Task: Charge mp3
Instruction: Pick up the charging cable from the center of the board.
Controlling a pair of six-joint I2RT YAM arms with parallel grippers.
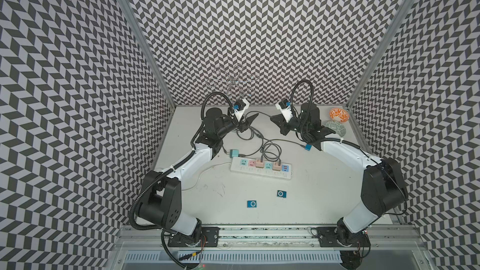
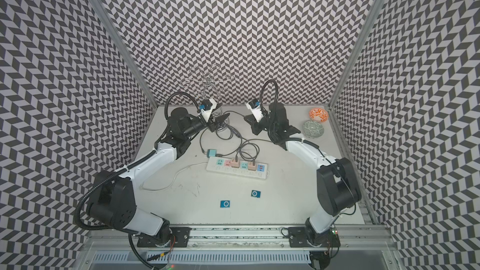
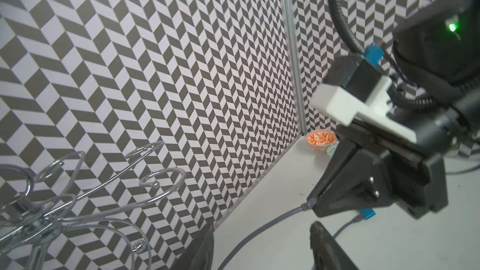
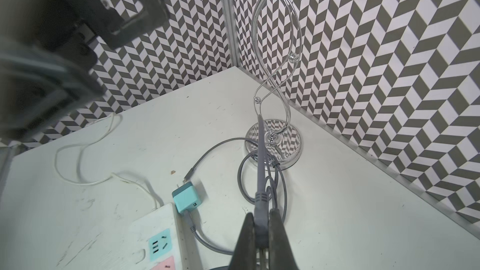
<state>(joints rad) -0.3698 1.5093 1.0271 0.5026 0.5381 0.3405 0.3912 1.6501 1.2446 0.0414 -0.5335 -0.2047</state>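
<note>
The right hand (image 4: 261, 219) pinches the grey cable plug (image 4: 260, 200) above the table (image 1: 311, 203), the left hand (image 3: 261, 232) stands fairly wide, gripping nothing, while one blue mp3 player (image 1: 253, 204) lies at 6 o'clock of the power strip (image 1: 261, 168) and a second mp3 player (image 1: 281, 194) at 5 o'clock.

- Power strip (image 1: 261, 168) lies mid-frame in both top views.
- Two mp3 players (image 1: 253, 204) lie below it, apart.
- Bowls (image 1: 339, 114) sit to its upper right.
</note>
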